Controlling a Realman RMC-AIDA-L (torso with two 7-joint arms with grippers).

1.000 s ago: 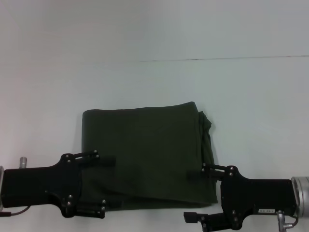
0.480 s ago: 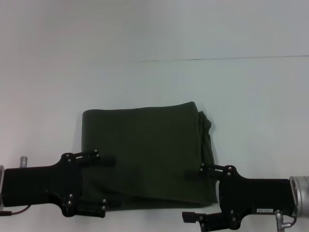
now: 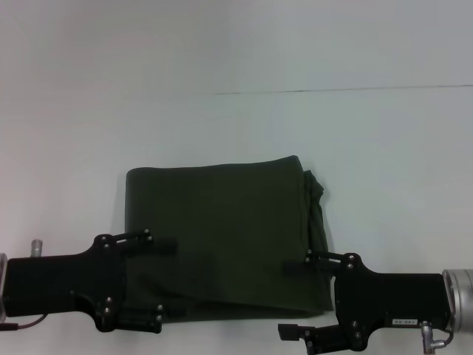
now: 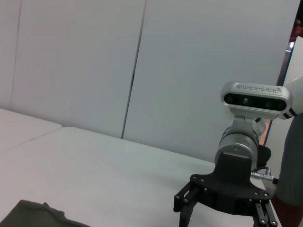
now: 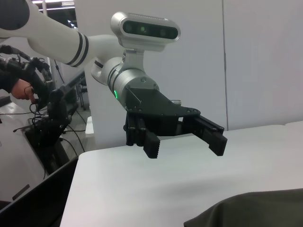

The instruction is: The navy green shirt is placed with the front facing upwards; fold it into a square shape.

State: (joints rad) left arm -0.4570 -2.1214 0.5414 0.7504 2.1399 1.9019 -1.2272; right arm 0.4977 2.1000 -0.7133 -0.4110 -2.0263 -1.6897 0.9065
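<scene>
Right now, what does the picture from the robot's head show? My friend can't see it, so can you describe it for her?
A dark green shirt, folded into a rough square with its plain side up, lies on a white table. The left gripper and the right gripper hang open at its two near corners, facing each other, holding nothing.

The shirt point(image 3: 222, 233) lies flat on the table, folded into a near-square block — plain dark olive-green cloth on top, no print showing. Its far edge runs straight; at the right side a bunched layer sticks out past the fold. The left claw point(image 3: 166, 279) sits over the shirt's near left corner, the right claw point(image 3: 293, 299) at its near right corner — the cloth lies between the two, stretching away from both toward the far side.
</scene>
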